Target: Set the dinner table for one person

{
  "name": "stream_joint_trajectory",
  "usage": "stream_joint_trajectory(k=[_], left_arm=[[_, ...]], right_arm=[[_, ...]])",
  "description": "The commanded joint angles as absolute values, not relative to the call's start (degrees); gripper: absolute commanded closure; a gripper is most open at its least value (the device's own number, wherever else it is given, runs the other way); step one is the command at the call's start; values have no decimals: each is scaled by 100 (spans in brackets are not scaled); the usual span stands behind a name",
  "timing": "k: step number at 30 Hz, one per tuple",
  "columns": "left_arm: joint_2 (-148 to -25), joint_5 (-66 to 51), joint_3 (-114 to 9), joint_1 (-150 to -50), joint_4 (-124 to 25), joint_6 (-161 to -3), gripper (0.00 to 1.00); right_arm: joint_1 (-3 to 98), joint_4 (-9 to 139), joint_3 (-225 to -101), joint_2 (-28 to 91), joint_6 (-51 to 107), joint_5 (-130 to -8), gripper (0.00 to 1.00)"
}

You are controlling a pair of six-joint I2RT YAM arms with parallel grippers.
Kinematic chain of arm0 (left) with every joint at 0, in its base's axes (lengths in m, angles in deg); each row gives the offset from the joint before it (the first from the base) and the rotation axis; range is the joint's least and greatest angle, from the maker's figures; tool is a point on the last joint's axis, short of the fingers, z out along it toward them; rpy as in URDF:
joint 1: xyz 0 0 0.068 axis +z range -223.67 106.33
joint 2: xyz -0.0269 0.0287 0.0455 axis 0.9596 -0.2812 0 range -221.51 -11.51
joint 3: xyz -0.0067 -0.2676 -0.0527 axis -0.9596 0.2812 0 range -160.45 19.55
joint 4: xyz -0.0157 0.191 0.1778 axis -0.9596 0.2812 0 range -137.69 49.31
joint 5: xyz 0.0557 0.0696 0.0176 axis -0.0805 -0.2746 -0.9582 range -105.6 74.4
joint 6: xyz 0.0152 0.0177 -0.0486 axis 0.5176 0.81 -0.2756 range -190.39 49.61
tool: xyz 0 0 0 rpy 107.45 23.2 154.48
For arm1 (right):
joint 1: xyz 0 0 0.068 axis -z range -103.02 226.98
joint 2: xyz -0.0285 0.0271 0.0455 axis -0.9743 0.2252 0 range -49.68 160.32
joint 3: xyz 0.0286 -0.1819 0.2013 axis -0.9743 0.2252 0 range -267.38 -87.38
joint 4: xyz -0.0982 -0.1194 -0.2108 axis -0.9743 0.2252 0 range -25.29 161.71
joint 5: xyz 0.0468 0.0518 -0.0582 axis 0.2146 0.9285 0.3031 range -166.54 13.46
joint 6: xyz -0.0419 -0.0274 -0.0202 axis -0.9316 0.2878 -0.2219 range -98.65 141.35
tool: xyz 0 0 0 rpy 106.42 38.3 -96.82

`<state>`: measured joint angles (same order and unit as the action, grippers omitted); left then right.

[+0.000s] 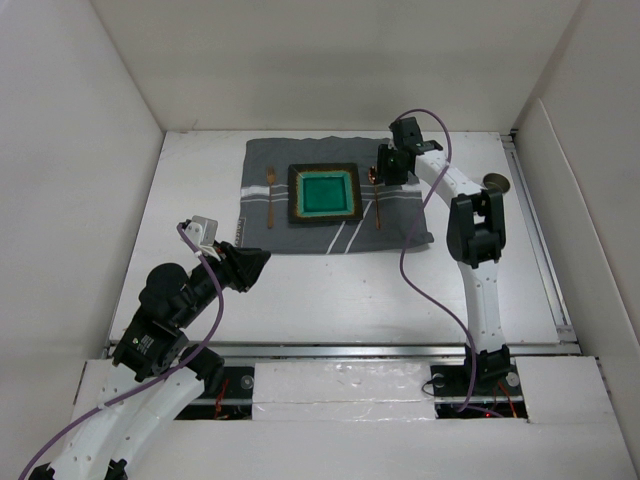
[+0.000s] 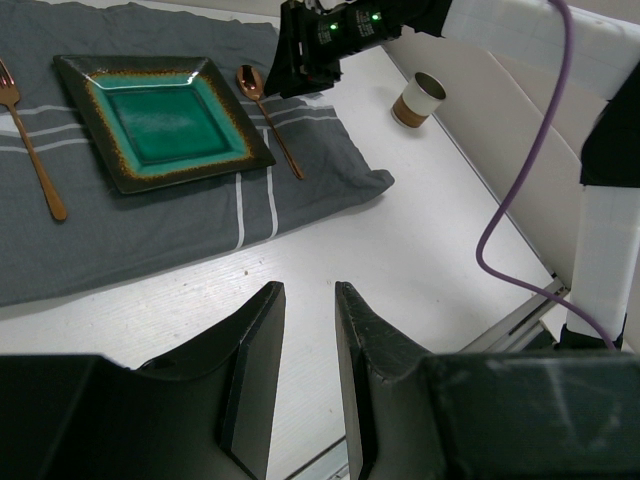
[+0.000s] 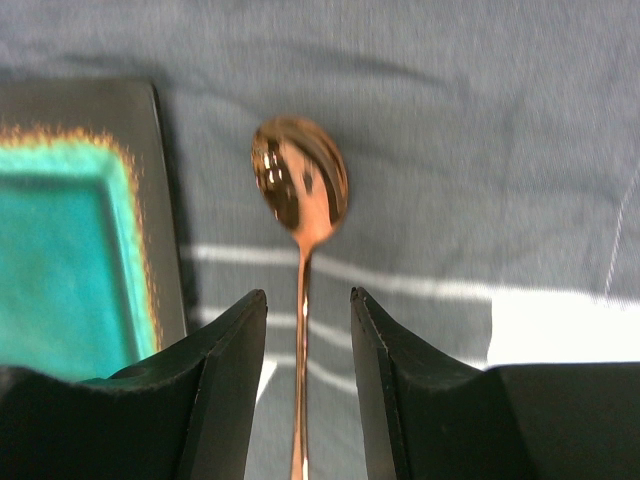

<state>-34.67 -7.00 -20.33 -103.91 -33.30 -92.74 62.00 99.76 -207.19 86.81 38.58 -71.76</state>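
The white dinner table (image 1: 330,290) carries a grey striped cloth (image 1: 400,225). On the cloth lie a square teal plate (image 1: 325,193), a copper fork (image 1: 268,195) to its left and a copper spoon (image 1: 378,205) to its right. My right gripper (image 1: 388,170) hovers over the spoon's bowl end. In the right wrist view it (image 3: 308,300) is open, and the spoon (image 3: 299,185) lies on the cloth between the jaws, untouched. My left gripper (image 1: 250,265) is over bare table near the cloth's front edge. In the left wrist view it (image 2: 308,290) is empty, with a narrow gap between its jaws.
A small ceramic cup (image 1: 494,182) stands on the table right of the cloth, beside the right arm; it also shows in the left wrist view (image 2: 418,98). White walls enclose the table at the left, back and right. A purple cable (image 1: 410,270) hangs from the right arm.
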Motion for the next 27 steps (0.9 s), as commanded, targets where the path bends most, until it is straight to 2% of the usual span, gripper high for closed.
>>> stream_joint_trajectory(k=[1, 2, 3, 4, 5, 6, 7, 9, 10, 12, 13, 14, 16, 17, 19, 27], left_arm=[[-3516, -725, -2053, -10346, -3539, -9219, 76], [-3524, -673, -2044, -10346, -3538, -9210, 76], [-3516, -655, -2035, -10346, -3565, -9210, 76], [-3472, -646, -2035, -10346, -3582, -9202, 76], [-3463, -655, -2035, -10346, -3582, -9201, 75], [-3445, -646, -2044, -10346, -3574, -9193, 75], [-3428, -646, -2044, -10346, -3565, -9193, 75], [-3401, -505, -2035, -10346, -3582, -9158, 75], [-3358, -427, -2026, -10346, -3608, -9140, 75], [-3349, -417, -2026, -10346, -3591, -9131, 76], [-3331, -356, -2035, -10346, -3582, -9122, 75], [-3313, -321, -2035, -10346, -3574, -9096, 75], [-3261, -251, -2018, -10346, -3591, -9079, 75], [-3243, -250, -2009, -10346, -3591, -9078, 75], [-3208, -277, -2017, -10346, -3565, -9078, 75], [-3190, -251, -1991, -10346, -3530, -9061, 75]], right_arm=[[6257, 9346, -20394, 7569, 3752, -7143, 55], [6309, 9249, -20001, 7331, 3752, -7161, 58], [6310, 9022, -19641, 7050, 3761, -7170, 72], [6371, 8472, -19254, 6316, 3796, -7257, 79], [6449, 8127, -18302, 5943, 3848, -7328, 96], [6607, 7436, -17814, 5235, 3953, -7407, 100], [6713, 7238, -17391, 5228, 4015, -7468, 100], [6967, 7148, -16574, 4483, 4243, -7618, 100], [7352, 7252, -16161, 4011, 4340, -8323, 100], [7469, 7271, -15763, 3901, 4358, -8696, 100], [7713, 7271, -15604, 3813, 4350, -8813, 98], [7829, 7279, -15481, 3673, 4358, -8909, 86], [8040, 7192, -15252, 3602, 4315, -9077, 72], [8198, 7192, -15242, 3593, 4306, -9147, 60], [8304, 7095, -15356, 3671, 4262, -9411, 52], [8630, 7622, -16841, 5226, 3955, -9183, 49]])
